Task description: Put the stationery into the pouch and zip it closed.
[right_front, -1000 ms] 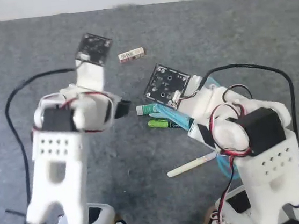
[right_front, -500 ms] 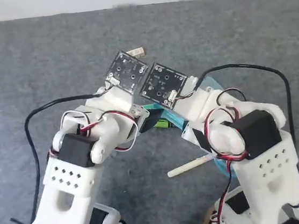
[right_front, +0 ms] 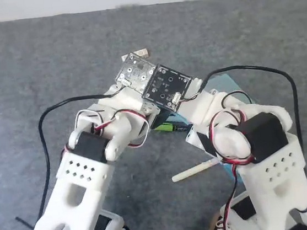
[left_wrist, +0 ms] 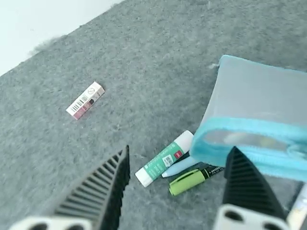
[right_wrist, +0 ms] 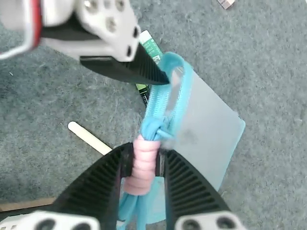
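My right gripper (right_wrist: 144, 154) is shut on the pink tab at one end of the light blue pouch (right_wrist: 201, 124), holding it up off the carpet. My left gripper (left_wrist: 180, 152) is open close by the pouch (left_wrist: 259, 129), and one of its black fingers (right_wrist: 127, 69) lies by the pouch's other end. Under the left gripper lie a green-and-white glue stick (left_wrist: 163, 165), a blue pen (left_wrist: 180, 167) and a green marker (left_wrist: 194, 178). Farther off sits a small eraser (left_wrist: 85, 99). Beside the right arm a white pen (right_front: 196, 170) rests on the carpet.
Grey carpet (right_front: 36, 61) covers the table, with a pale wall along the far edge. Both arms crowd the middle, their wrist boards (right_front: 155, 81) side by side. Black cables (right_front: 42, 139) loop off each arm. Open carpet lies at far left and far right.
My left arm has swung right across the table to the pouch, and its wrist board now covers only an edge of the eraser. The right arm has kept still with the pouch.
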`<move>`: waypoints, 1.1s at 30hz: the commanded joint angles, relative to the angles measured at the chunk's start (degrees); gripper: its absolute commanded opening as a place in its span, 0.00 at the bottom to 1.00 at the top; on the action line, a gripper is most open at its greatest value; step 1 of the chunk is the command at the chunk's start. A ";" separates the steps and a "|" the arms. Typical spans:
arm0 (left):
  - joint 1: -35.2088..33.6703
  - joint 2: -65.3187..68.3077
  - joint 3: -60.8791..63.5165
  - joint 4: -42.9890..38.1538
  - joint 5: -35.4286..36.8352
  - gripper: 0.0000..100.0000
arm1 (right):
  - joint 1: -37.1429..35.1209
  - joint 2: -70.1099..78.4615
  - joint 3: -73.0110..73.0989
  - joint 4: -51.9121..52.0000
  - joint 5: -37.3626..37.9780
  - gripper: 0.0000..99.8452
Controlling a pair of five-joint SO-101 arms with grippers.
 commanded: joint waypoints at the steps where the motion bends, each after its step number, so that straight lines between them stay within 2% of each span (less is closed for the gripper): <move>1: -0.18 1.76 -0.48 -2.11 0.97 0.30 | -0.66 -1.54 -0.35 2.33 -0.44 0.01; 7: -0.18 1.85 -0.57 -2.90 5.63 0.36 | -0.66 -1.54 -0.35 2.33 -0.35 0.01; 18: -0.18 2.29 -0.75 -7.65 6.24 0.37 | -0.75 -3.47 -0.35 2.33 -0.35 0.01; 22: -0.18 2.37 0.22 -7.74 6.15 0.31 | -0.75 -5.32 -0.26 2.42 -0.35 0.01; 26: 0.00 2.37 3.12 -11.52 6.15 0.26 | -0.66 -5.93 0.79 2.42 -0.35 0.01; 30: 2.73 2.29 5.05 -13.80 5.89 0.23 | -0.66 -6.02 0.53 2.42 -0.35 0.01; 33: 3.08 2.20 4.88 -13.89 5.80 0.12 | -0.48 -6.02 0.79 2.42 -0.35 0.01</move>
